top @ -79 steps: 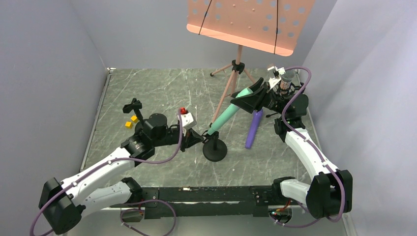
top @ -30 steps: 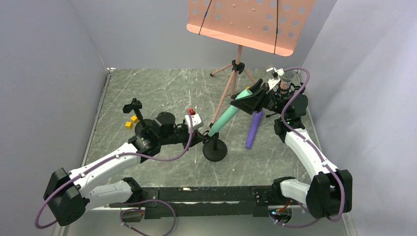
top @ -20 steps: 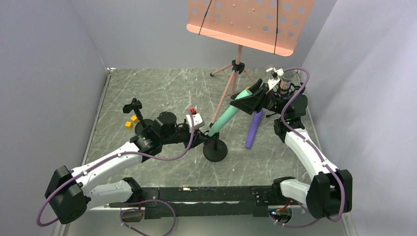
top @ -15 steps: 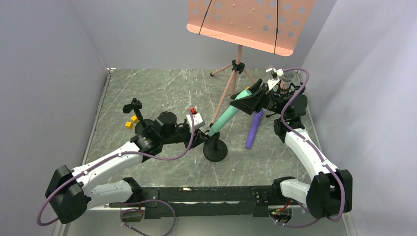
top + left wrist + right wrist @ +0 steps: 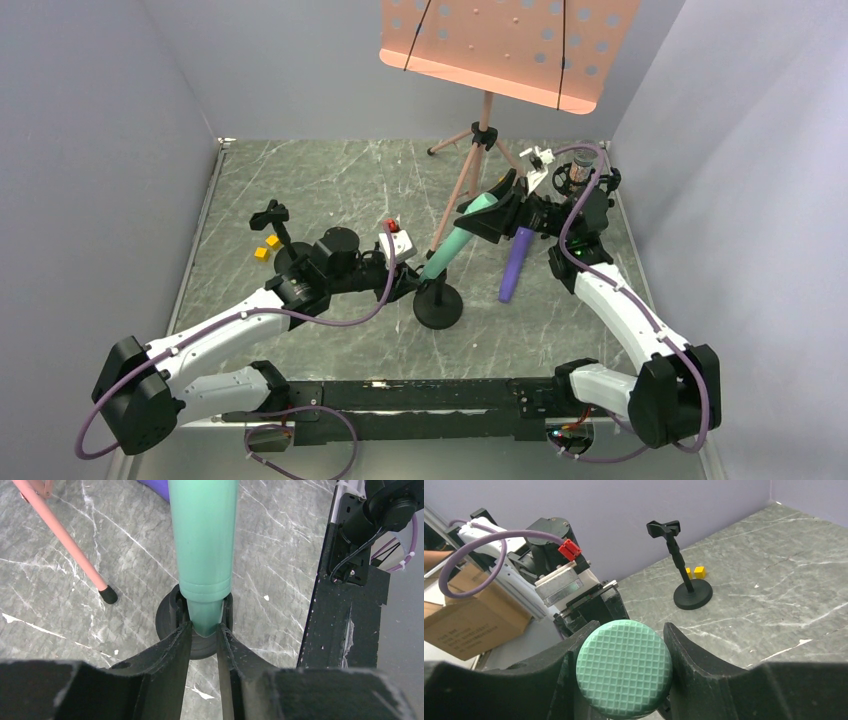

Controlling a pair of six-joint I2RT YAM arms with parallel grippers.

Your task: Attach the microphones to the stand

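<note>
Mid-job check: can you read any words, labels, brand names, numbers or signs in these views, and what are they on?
No text can be read in any view.
The green microphone, the pink music stand and the cardboard box show no legible print.

1. A salmon-pink music stand rises at the far middle of the bench; its perforated tray is crossed by two thin dark cords.
2. Its pink tripod legs spread onto the bench, and the left wrist view shows one leg ending in a black rubber foot.
3. Two small yellow cubes lie close together on the left.
4. The bench is grey-green marble with white veins.
5. Plain grey walls enclose it.
6. A cardboard box sits beyond the bench.
</note>
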